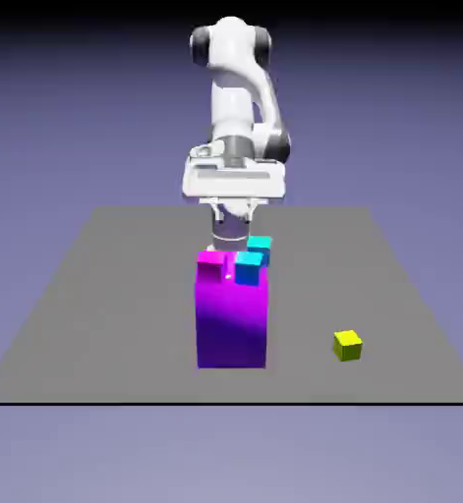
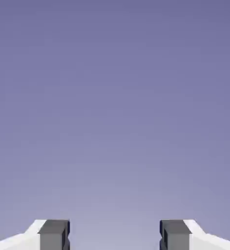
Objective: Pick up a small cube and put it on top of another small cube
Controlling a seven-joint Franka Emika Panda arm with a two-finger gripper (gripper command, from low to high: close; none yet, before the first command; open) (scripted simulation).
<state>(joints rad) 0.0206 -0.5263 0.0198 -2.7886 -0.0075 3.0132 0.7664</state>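
The small yellow cube [image 1: 348, 345] lies alone on the grey table [image 1: 97, 314], toward the exterior view's right front. The magenta-pink cube [image 1: 212, 263] shows at the top left edge of the tall purple block [image 1: 232, 324]; I cannot tell whether it rests on the block or stands behind it. My gripper [image 1: 234, 206] hangs above and behind that block, far from the yellow cube. In the hand view my gripper [image 2: 115, 235] stands open, its grey fingertips [image 2: 53, 234] wide apart with only the blue-violet backdrop between them. No cube appears in the hand view.
Two cyan cubes [image 1: 249, 267] [image 1: 260, 245] sit at the purple block's top right edge, close under the hand. The table's front edge [image 1: 231, 402] runs just in front of the block and the yellow cube.
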